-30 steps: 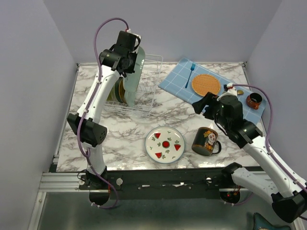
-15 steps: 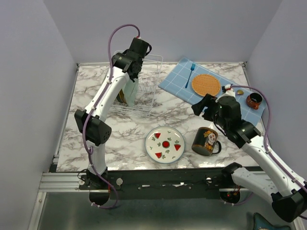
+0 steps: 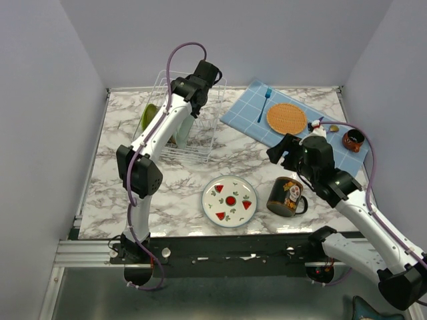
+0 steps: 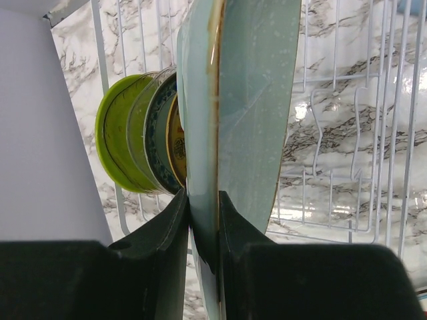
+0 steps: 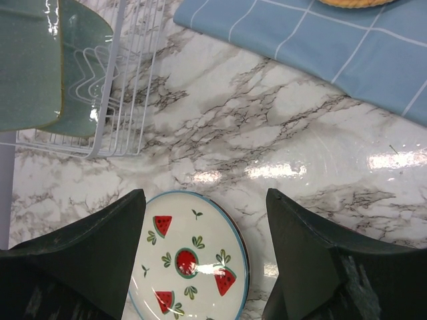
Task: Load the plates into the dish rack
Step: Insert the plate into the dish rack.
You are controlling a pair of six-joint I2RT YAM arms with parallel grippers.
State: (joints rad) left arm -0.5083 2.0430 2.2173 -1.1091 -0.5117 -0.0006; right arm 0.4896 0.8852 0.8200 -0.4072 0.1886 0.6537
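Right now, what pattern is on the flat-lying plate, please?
Watermelon slices on the white plate; right wrist view.

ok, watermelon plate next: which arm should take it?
Right. Its end effector is open and empty, with the watermelon plate close below it. The left end effector is shut on the mint plate at the rack.

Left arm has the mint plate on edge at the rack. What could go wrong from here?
1. The left fingers pinch the mint plate only at its rim, so it may pivot or slip.
2. It hangs close beside the racked plates; it could knock them or miss a slot in the dish rack.
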